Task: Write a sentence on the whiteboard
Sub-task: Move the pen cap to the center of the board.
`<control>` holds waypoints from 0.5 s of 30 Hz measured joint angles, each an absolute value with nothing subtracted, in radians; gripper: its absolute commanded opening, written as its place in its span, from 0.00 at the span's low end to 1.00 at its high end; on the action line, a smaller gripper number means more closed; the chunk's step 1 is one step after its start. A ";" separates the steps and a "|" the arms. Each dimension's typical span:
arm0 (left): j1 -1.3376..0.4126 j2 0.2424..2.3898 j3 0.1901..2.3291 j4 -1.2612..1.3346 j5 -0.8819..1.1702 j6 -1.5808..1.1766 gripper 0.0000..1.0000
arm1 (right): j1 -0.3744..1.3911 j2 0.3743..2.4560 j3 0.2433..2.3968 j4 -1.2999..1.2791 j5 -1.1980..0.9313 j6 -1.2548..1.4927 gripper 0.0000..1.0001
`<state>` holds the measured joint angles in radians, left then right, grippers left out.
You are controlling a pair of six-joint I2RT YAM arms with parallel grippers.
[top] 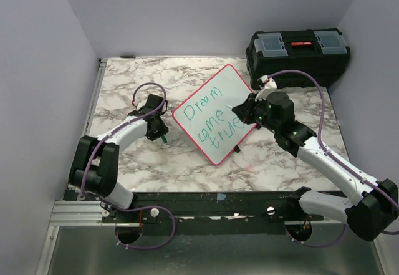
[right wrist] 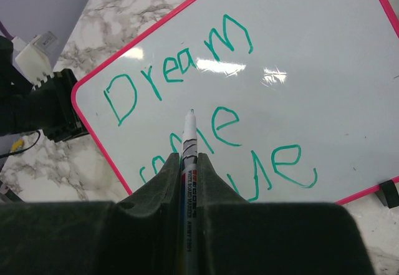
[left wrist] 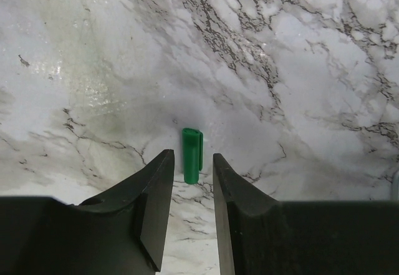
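The whiteboard (top: 215,113) lies tilted like a diamond on the marble table, its pink rim showing in the right wrist view around the whiteboard (right wrist: 312,69). The sentence (top: 212,118) in green reads "Dream come true"; the right wrist view shows part of the sentence (right wrist: 174,69). My right gripper (right wrist: 189,159) is shut on a white marker (right wrist: 189,131), whose tip points at the board near "come"; I cannot tell if it touches. My left gripper (left wrist: 190,154) stands left of the board, jaws narrowly apart around the near end of a green cap (left wrist: 192,155) without touching it.
A black toolbox (top: 298,53) sits at the back right, close behind the right arm. A small black clip (right wrist: 388,192) sticks out from the board's rim. Purple walls close in the table on three sides. The left arm's wrist (right wrist: 50,100) shows just past the board's left corner.
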<state>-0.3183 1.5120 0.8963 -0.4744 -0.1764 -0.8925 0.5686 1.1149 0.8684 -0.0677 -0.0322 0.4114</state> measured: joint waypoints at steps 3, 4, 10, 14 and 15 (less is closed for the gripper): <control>-0.320 1.542 0.903 -0.481 -0.181 -0.892 0.33 | 0.569 1.115 0.868 -0.068 -0.032 0.411 0.01; -0.323 1.554 0.910 -0.485 -0.185 -0.892 0.33 | 0.569 1.115 0.868 -0.068 -0.032 0.411 0.01; -0.344 1.612 0.987 -0.543 -0.215 -0.894 0.30 | 0.569 1.114 0.868 -0.068 -0.032 0.411 0.01; -0.387 1.637 1.030 -0.572 -0.232 -0.909 0.30 | 0.569 1.114 0.868 -0.067 -0.032 0.411 0.01; -0.392 1.639 1.030 -0.574 -0.232 -0.911 0.30 | 0.569 1.114 0.868 -0.067 -0.032 0.411 0.01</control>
